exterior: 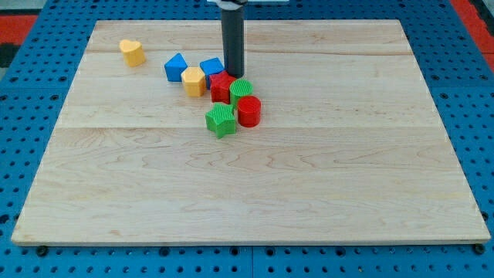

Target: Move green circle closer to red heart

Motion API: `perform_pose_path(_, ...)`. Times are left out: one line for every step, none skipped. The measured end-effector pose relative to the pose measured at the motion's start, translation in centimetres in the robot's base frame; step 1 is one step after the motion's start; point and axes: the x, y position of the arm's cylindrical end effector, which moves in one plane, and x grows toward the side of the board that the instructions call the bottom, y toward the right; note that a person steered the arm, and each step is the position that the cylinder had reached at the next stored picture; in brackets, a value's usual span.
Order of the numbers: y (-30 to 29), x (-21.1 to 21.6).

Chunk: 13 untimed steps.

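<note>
Wooden bench (309,193), upper centre: my tip (233,74), a bare rod holding nothing, touches the green circle (241,89), wedged between the red heart (222,87), red cylinder (248,111) and green star (221,120).

A pale wooden board (309,193) is seen lying on a blue pegboard surface (38,46). Up at the view's top left, a yellow heart-like block (133,52) is set well apart from the rest. Further right, a blue triangular block (176,67) is found just beside a yellow block (194,80), the two apparently touching. A second blue block (210,66) is tucked just behind that yellow one. Lower down, a green star-like block (221,120) is pressed against a red round block (248,110) on its right. The board's lower half is marked only by wood grain.
</note>
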Motion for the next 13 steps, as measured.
perform_pose_path(0.0,2.8)
perform_pose_path(4.2,3.2)
perform_pose_path(9.9,4.8)
perform_pose_path(17.0,8.9)
perform_pose_path(13.8,13.9)
perform_pose_path(11.7,14.0)
perform_pose_path(10.7,13.2)
perform_pose_path(8.7,12.1)
perform_pose_path(5.6,10.3)
perform_pose_path(4.8,7.6)
perform_pose_path(5.2,6.3)
perform_pose_path(10.4,7.0)
perform_pose_path(16.4,6.0)
